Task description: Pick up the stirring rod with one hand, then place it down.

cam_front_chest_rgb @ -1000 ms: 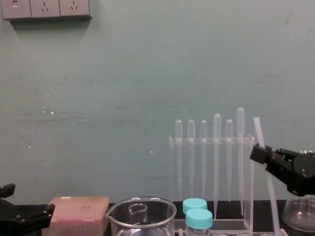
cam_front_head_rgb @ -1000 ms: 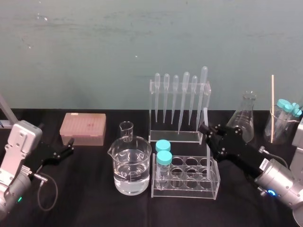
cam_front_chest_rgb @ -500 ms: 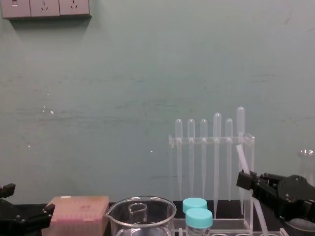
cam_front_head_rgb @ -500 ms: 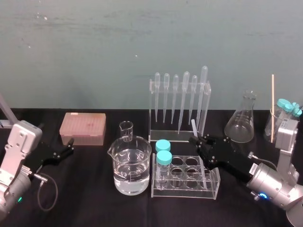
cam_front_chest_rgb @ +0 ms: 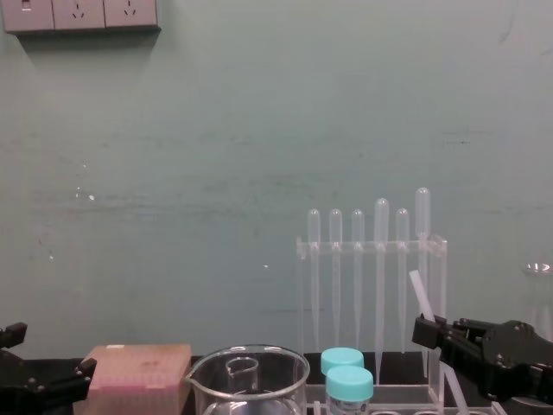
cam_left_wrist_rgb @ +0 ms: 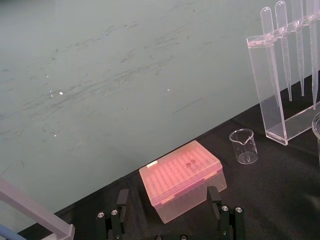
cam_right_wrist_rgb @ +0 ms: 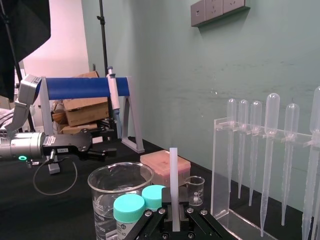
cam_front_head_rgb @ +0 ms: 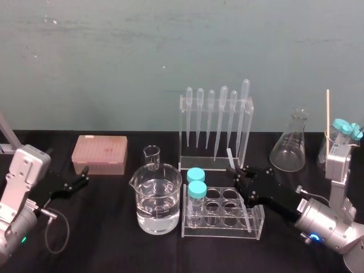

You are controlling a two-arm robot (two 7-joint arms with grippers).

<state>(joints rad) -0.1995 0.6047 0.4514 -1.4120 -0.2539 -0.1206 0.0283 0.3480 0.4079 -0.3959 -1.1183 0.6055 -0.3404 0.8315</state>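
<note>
The stirring rod point(cam_front_head_rgb: 230, 157) is a thin translucent-white stick, tilted, with its top leaning toward the pipette rack. My right gripper point(cam_front_head_rgb: 238, 172) is shut on it near its upper part and hovers low over the tube rack's right half. In the right wrist view the rod point(cam_right_wrist_rgb: 173, 186) rises straight up from between the closed black fingers point(cam_right_wrist_rgb: 159, 221). From the chest, the rod point(cam_front_chest_rgb: 421, 296) sticks up out of the right gripper point(cam_front_chest_rgb: 434, 332), in front of the pipettes. The left gripper point(cam_front_head_rgb: 81, 178) rests open at the table's left, near the pink box point(cam_left_wrist_rgb: 181, 176).
A water-filled beaker point(cam_front_head_rgb: 157, 199) and a small beaker point(cam_front_head_rgb: 151, 156) stand left of the clear tube rack point(cam_front_head_rgb: 223, 211), which holds two teal-capped tubes point(cam_front_head_rgb: 197, 192). The pipette rack point(cam_front_head_rgb: 216, 129) is behind it. A conical flask point(cam_front_head_rgb: 290, 147) and a beaker with a wooden stick point(cam_front_head_rgb: 328, 129) stand at the right.
My right gripper has come down and to the left with the rod, from beside the flask to low over the tube rack. The left arm has not moved.
</note>
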